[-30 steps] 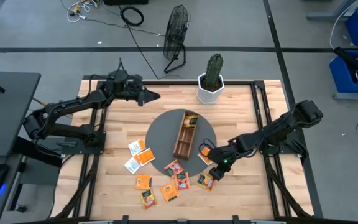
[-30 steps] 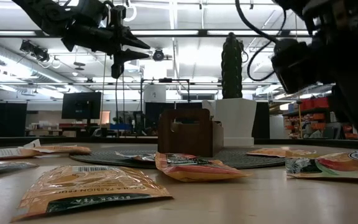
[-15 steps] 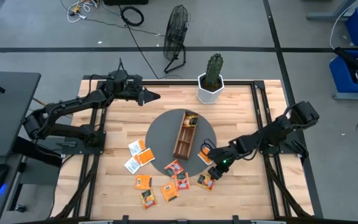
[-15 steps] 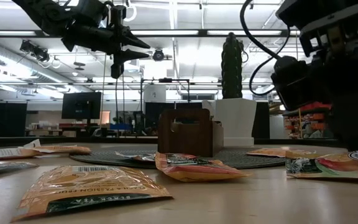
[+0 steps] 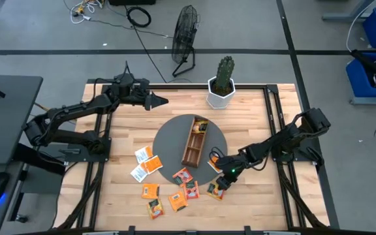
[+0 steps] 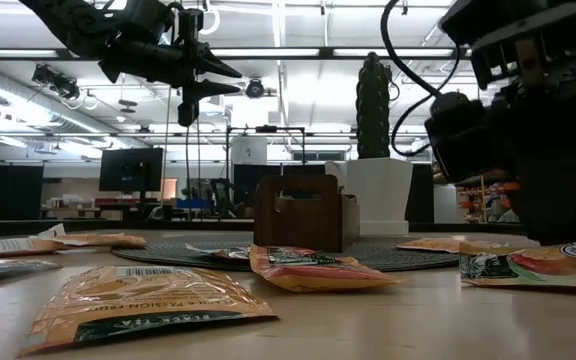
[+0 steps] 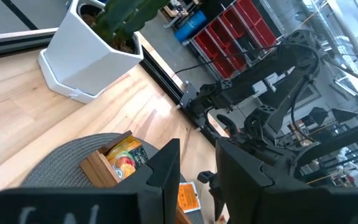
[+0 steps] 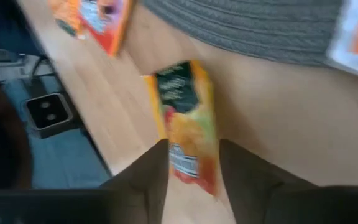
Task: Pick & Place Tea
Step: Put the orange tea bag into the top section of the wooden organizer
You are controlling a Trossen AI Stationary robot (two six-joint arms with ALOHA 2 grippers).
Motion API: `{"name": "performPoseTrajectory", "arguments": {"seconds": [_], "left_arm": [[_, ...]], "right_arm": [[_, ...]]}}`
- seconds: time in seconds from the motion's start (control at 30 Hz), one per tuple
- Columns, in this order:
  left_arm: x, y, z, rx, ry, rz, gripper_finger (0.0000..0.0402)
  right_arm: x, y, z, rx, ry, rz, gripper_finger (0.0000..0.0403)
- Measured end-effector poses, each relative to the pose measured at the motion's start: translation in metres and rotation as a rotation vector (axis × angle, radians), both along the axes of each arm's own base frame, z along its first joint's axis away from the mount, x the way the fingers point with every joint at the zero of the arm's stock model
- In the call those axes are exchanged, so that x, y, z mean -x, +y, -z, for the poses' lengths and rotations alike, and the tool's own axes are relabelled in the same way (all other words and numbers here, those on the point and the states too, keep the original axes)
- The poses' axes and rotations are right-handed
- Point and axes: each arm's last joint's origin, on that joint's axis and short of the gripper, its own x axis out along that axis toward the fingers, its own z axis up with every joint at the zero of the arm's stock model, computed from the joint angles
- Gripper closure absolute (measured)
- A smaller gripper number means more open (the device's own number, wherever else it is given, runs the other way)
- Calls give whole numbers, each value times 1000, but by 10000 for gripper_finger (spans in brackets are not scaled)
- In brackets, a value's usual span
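Several orange and white tea sachets [image 5: 177,201] lie flat on the wood table near the near edge of a round grey mat [image 5: 168,137]. One sachet [image 5: 200,125] sits in the far end of the brown wooden tray [image 5: 193,145] on the mat. My right gripper [image 5: 223,180] is open and low over an orange sachet [image 5: 216,190]. In the right wrist view its fingers [image 8: 149,177] stand on either side of that sachet [image 8: 188,124]; I see no touch. My left gripper [image 5: 160,101] hangs open, high over the far left of the table.
A white pot with a cactus [image 5: 222,88] stands at the far edge, behind the mat. Another sachet [image 5: 214,163] lies half on the mat's edge beside my right gripper. Bare wood shows to the right of the mat and along the near right.
My right gripper has come down and shifted a little toward the table's left and near edge, closing in on the orange sachet beside the mat. The sachets and tray have stayed where they were.
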Motion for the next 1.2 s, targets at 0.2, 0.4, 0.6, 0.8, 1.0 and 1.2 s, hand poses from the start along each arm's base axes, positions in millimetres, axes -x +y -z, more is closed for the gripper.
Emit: {"name": "performPoseTrajectory", "arguments": {"seconds": [0.2, 0.4, 0.6, 0.8, 1.0, 1.2], "left_arm": [[0, 0, 0, 0, 0, 0, 294], [0, 0, 0, -8, 0, 2, 294], [0, 0, 0, -8, 0, 2, 294], [0, 0, 0, -13, -1, 2, 294], [0, 0, 0, -12, -1, 2, 294], [0, 0, 0, -9, -2, 2, 294]], "right_arm": [[-2, -2, -1, -1, -21, 15, 382], [-3, -2, -1, -9, -3, 56, 398], [-6, -1, -12, -41, -38, 116, 401], [-9, -7, -39, 26, -73, 181, 402], [-13, -20, -73, 144, -131, 275, 402], [-15, -43, -108, 307, -201, 440, 403]]}}
